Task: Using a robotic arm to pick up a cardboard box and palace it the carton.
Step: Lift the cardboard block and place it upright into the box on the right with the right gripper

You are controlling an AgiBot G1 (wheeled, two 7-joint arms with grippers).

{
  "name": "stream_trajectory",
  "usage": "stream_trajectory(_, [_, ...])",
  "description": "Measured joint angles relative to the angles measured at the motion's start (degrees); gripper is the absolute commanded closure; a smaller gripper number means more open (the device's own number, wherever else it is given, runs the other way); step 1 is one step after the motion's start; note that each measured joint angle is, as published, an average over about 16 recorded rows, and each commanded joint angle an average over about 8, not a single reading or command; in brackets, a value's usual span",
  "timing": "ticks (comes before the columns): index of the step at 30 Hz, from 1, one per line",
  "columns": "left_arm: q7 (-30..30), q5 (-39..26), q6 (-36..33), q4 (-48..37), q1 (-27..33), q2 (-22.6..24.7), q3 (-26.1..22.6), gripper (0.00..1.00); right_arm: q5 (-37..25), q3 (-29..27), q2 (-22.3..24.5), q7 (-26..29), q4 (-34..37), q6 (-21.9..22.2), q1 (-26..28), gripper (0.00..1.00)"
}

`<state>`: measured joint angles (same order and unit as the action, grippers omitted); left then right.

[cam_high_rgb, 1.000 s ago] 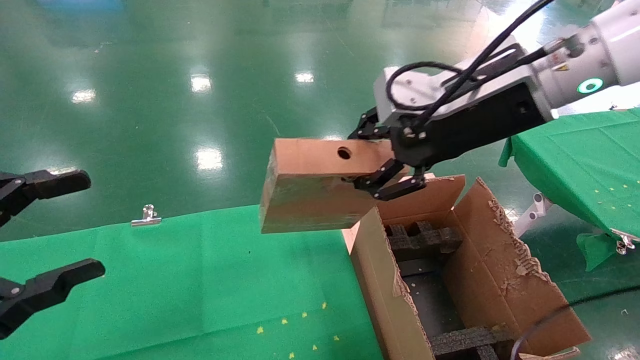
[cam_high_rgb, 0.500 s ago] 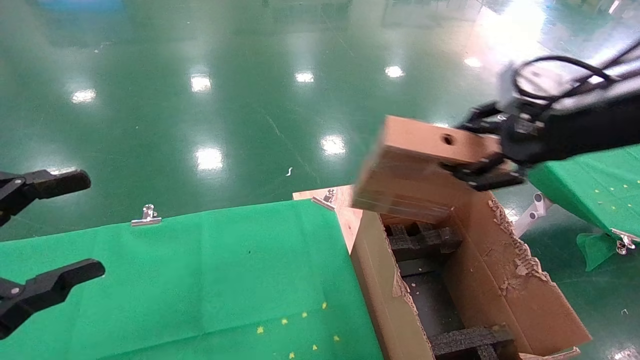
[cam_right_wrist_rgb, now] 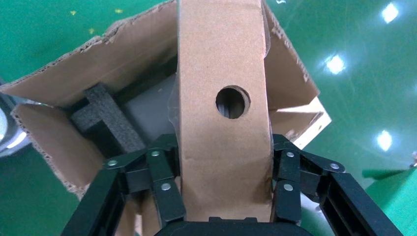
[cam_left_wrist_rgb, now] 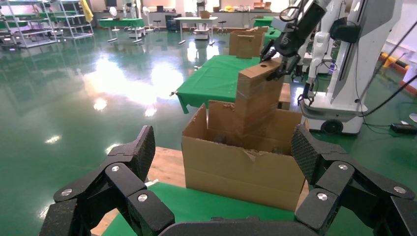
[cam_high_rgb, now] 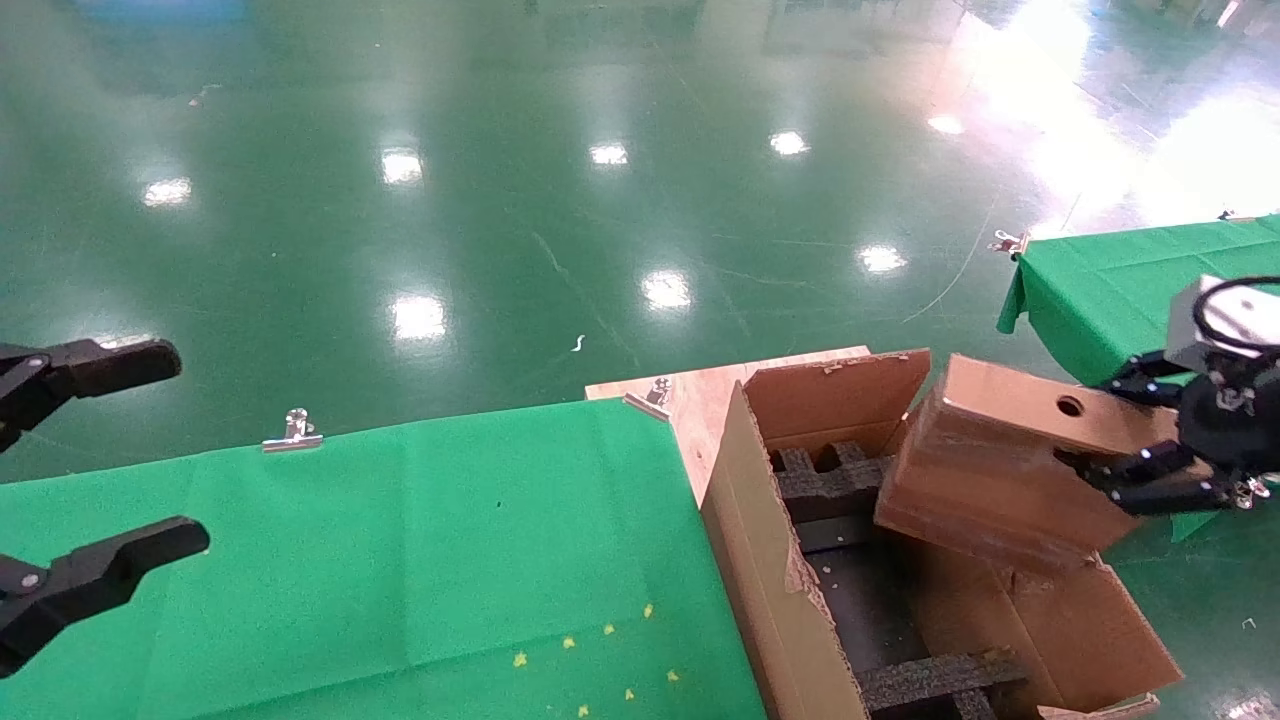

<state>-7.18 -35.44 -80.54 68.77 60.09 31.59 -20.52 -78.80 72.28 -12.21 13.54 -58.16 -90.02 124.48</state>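
The left gripper [cam_high_rgb: 95, 500] sat parked with jaws spread over the green table [cam_high_rgb: 400, 560], while beyond it the right gripper [cam_high_rgb: 1150, 470], clamped on the cardboard box [cam_high_rgb: 990, 470], had swung rightward and lowered it over the carton [cam_high_rgb: 780, 590], placement seeming imminent.

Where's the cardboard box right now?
In the head view, the cardboard box is at the right, held by the right gripper over the carton, against its right-hand wall.
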Motion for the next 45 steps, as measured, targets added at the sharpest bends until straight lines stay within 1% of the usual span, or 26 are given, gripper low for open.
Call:
stream_trajectory(6, [0.0, 0.0, 0.0, -0.01, -0.01, 0.0, 0.0, 0.0, 0.91, 0.86, 2.1, 1.0, -0.83, 0.56, -0.42, 1.0])
stream_trajectory(14, [0.0, 0.0, 0.01, -0.01, -0.01, -0.01, 0.0, 0.0, 1.32, 1.1, 2.28, 1.59, -0.89, 1.14, -0.83, 1.0])
stream_trajectory(17, [0.0, 0.0, 0.01, -0.01, -0.01, -0.01, 0.0, 0.0, 1.59, 1.53, 2.21, 2.99, -1.07, 2.22, -1.73, 1.0])
stream_trajectory(20, [0.0, 0.0, 0.01, -0.01, -0.01, -0.01, 0.0, 0.0, 1.83, 2.3, 2.49, 5.68, -2.03, 4.4, -3.21, 1.0])
stream_trajectory(23, [0.0, 0.0, 0.01, -0.01, -0.01, -0.01, 0.0, 0.0, 1.91, 3.44, 3.23, 9.84, -4.04, 7.83, -5.21, 1.0])
stream_trajectory(25, [0.0, 0.0, 0.01, -0.01, -0.01, -0.01, 0.0, 0.0, 1.85, 4.41, 4.04, 13.56, -5.97, 10.87, -6.81, 1.0])
stream_trajectory(31, [0.0, 0.0, 0.01, -0.01, -0.01, -0.01, 0.0, 0.0, 0.77, 7.81, 6.83, 27.62, -12.77, 21.64, -12.03, 1.0])
stream_trajectory(35, [0.0, 0.0, 0.01, -0.01, -0.01, -0.01, 0.0, 0.0, -0.41, 9.82, 8.39, 36.69, -16.6, 27.69, -14.71, 1.0])
stream_trajectory(40, [0.0, 0.0, 0.01, -0.01, -0.01, -0.01, 0.0, 0.0, -2.01, 11.76, 9.34, 46.01, -19.02, 32.71, -17.0, 1.0])
stream_trajectory(45, [0.0, 0.0, 0.01, -0.01, -0.01, -0.01, 0.0, 0.0, -3.77, 13.01, 9.18, 52.55, -19.3, 35.4, -18.35, 1.0])
